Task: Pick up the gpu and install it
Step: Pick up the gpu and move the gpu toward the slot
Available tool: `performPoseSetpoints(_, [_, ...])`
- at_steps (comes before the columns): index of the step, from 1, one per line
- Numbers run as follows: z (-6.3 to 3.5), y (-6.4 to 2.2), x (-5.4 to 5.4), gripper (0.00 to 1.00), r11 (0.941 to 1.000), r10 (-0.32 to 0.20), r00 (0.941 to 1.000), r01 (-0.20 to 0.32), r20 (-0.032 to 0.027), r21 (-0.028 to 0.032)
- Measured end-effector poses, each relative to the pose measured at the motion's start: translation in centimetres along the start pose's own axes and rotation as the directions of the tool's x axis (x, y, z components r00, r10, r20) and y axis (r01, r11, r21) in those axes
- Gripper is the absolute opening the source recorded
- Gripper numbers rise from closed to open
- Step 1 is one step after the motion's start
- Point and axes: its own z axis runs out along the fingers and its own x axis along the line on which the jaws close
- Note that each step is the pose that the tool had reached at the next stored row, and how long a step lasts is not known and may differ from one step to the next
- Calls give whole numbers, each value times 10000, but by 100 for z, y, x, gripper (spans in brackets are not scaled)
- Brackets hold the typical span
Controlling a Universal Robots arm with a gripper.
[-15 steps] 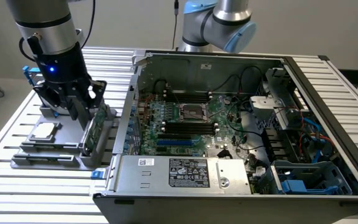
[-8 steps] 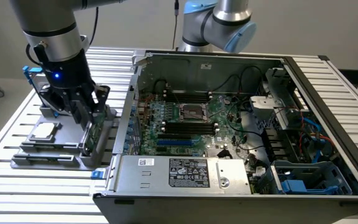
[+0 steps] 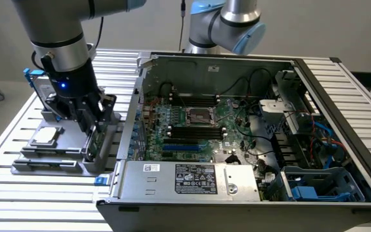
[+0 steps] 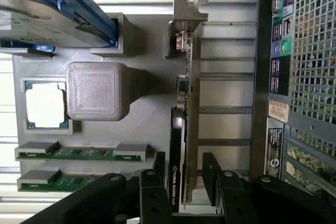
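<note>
The gpu stands on edge in a slot of the grey holder, with its black shroud on one face and its silver bracket at the far end. In the exterior view the gpu sits just left of the computer case. My gripper is lowered over the card and open. One finger stands on the shroud side and the other finger on the board side, each with a small gap to the card. From outside, the gripper hangs straight down over the holder.
The holder also carries a hard drive with blue rails, a CPU, two memory sticks and a grey block. The open computer case with its motherboard lies close on the exterior view's right. A second arm stands behind it.
</note>
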Motion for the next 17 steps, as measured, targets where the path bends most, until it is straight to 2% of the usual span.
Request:
performPoseSetpoints(2, [34, 1, -1, 42, 10000, 58, 10000, -58, -1, -19])
performPoseSetpoints(4, [58, 1, -2, 42, 9999, 118, 9999, -118, -5, -77])
performPoseSetpoints(6, [74, 1, -2, 42, 9997, 172, 9999, -173, -9, -179])
performPoseSetpoints(10, [95, 2, 4, 42, 9986, 288, 9996, -288, -23, -449])
performPoseSetpoints(11, [99, 2, 9, 42, 9983, 315, 9995, -316, -26, -492])
performPoseSetpoints(13, [108, 2, 17, 42, 9978, 365, 9993, -366, -30, -550])
performPoseSetpoints(17, [140, 3, 19, 42, 9968, 501, 9987, -502, -37, -620])
